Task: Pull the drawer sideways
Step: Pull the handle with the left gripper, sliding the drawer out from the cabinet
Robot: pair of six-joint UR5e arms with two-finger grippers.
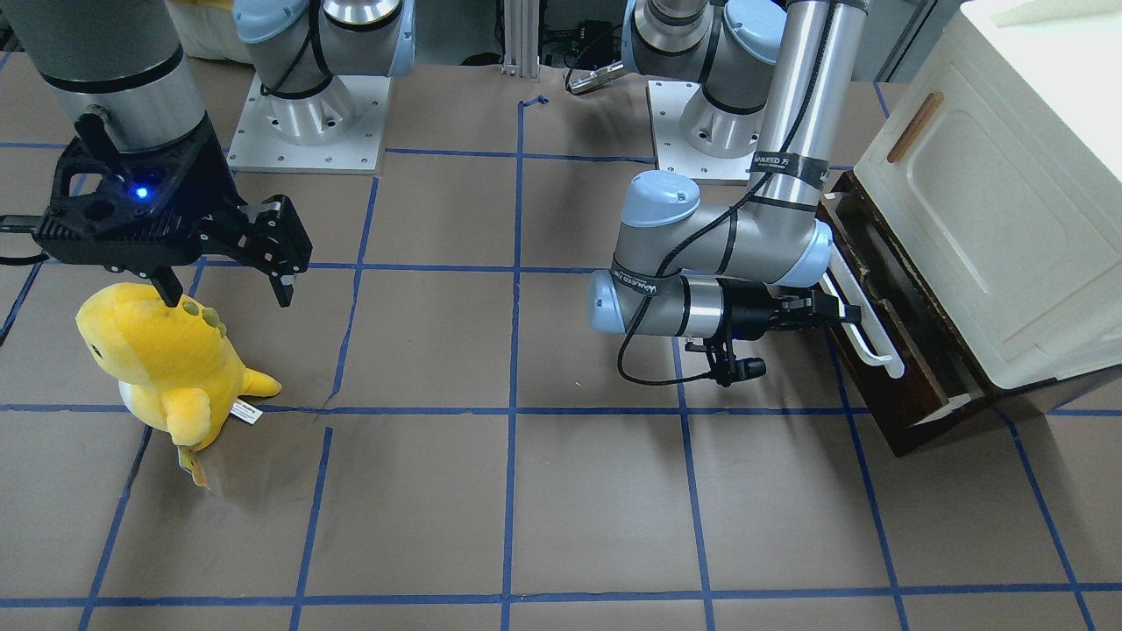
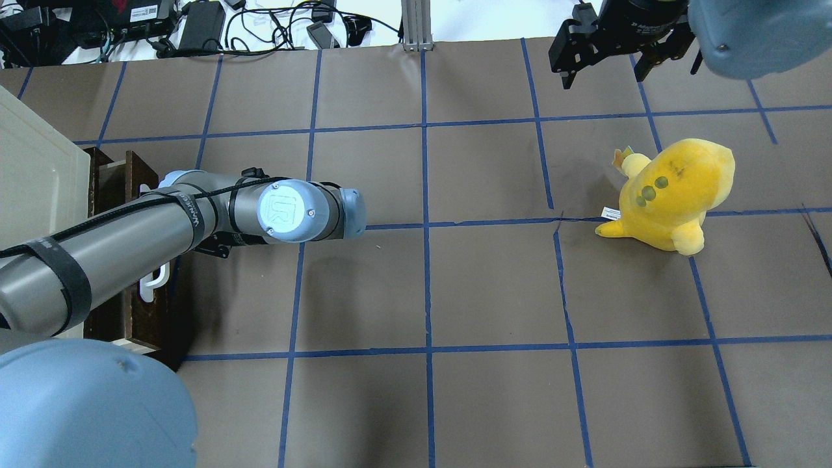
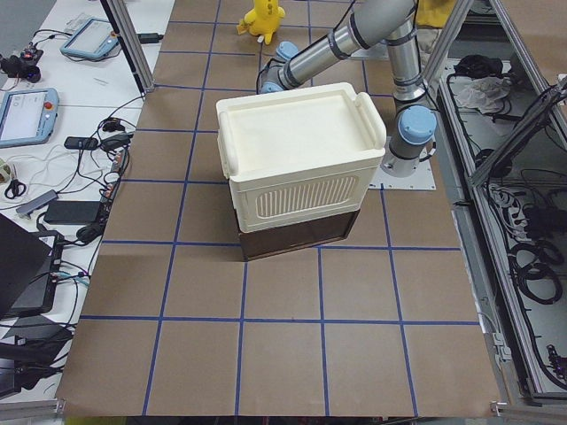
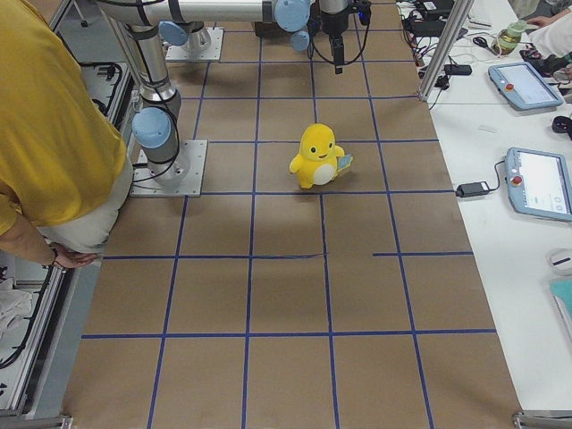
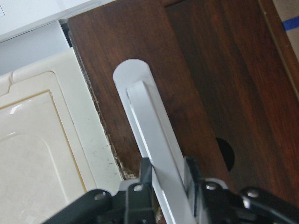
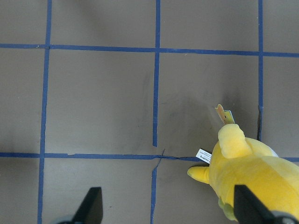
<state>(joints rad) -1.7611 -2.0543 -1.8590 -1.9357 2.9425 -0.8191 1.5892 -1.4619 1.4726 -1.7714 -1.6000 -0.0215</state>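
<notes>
Clamping drawer (image 1: 877,394) handle (image 5: 149,135): left hand (image 5: 167,170) | right hand (image 1: 228,294) spread, aloft | drawer front past cabinet (image 1: 990,219)

Front + overhead cams opposite, yellow plush (image 1: 166,368) (image 2: 669,195) in both

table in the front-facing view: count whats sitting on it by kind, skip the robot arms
yellow plush toy: 1
dark brown drawer: 1
cream-white cabinet: 1
total: 3
</notes>
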